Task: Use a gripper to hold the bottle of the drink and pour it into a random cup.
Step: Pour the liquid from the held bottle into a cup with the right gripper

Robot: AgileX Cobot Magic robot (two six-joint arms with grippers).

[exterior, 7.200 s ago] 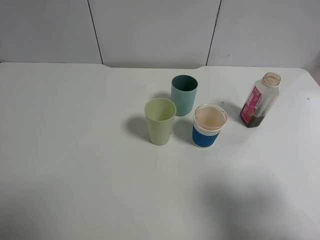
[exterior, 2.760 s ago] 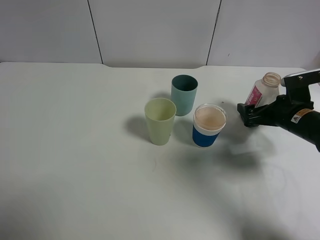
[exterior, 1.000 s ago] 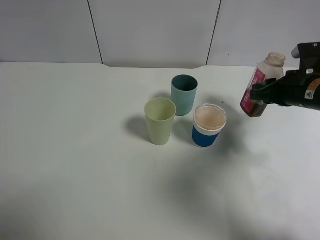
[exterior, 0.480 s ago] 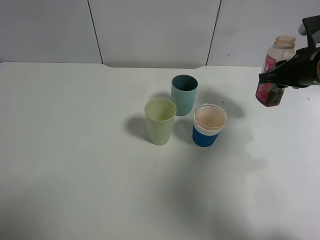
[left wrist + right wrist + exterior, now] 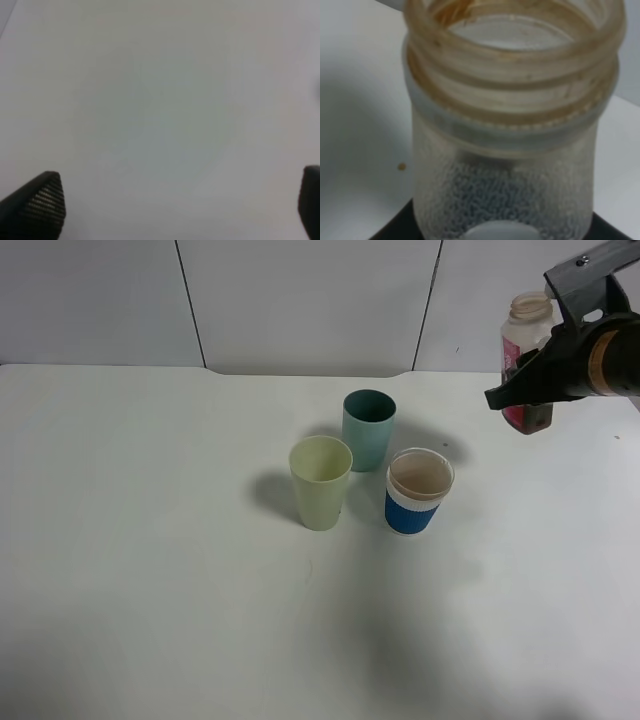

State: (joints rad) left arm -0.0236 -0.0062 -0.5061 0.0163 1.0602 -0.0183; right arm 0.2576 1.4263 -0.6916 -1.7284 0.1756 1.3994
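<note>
Right gripper (image 5: 520,392): black claw clamped on the body of the small clear plastic bottle with the red-pink label (image 5: 522,335). The bottle is held in the air over the far right part of the table, roughly upright with its mouth up, to the right of the cups and well apart from them.

Left gripper (image 5: 175,210): ribbed black fingertips (image 5: 42,202) spread wide, with nothing but white surface between them. It does not show in the high view.

Room: the white table (image 5: 150,590) has broad bare stretches at left and along the near side. Its far edge meets grey wall panels (image 5: 300,300). The arm comes in from the right edge of the high view.

Containers: three cups are clustered near the table's middle.
- The pale green plastic cup (image 5: 320,483) is nearest the left.
- The teal plastic cup (image 5: 368,430) is behind it. Its inside is in shadow and I cannot tell the contents.
- The blue-and-white paper cup (image 5: 418,492) is on the right, nearest the bottle. Its inside is pinkish-tan, and I cannot tell whether there is liquid in it.

They stand close together, and whether they touch is unclear.

Bottle detail: the dark brown drink (image 5: 530,420) sits low in the base, below the gripper. In the right wrist view the wide threaded neck (image 5: 512,65) has no cap and a brownish-stained rim. The clear wall below it is beaded with fine droplets.
</note>
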